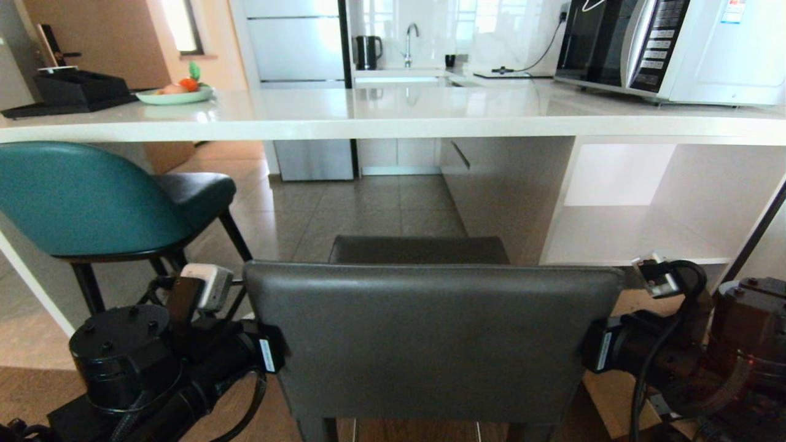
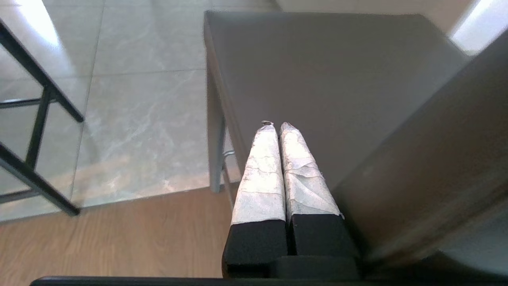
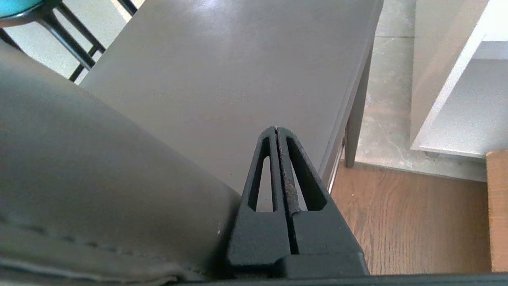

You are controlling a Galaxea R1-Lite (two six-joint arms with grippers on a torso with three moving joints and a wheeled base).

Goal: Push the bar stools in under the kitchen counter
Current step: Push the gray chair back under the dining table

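The grey square-backed bar stool (image 1: 430, 331) stands right in front of me, its seat (image 1: 419, 250) just short of the white kitchen counter (image 1: 393, 116). The teal bar stool (image 1: 86, 196) sits at the left, partly under the counter. My left gripper (image 2: 274, 125) is shut and empty, lying along the left side of the grey backrest above the seat (image 2: 325, 71). My right gripper (image 3: 275, 129) is shut and empty too, against the backrest's (image 3: 87, 171) right side over the seat (image 3: 222, 79). In the head view the backrest hides both sets of fingers.
A microwave (image 1: 669, 46), a black tray (image 1: 73, 92) and a plate of fruit (image 1: 175, 93) sit on the counter. A white shelf unit (image 1: 632, 233) fills the space under the counter at the right. The teal stool's black legs (image 2: 35, 131) stand to the left.
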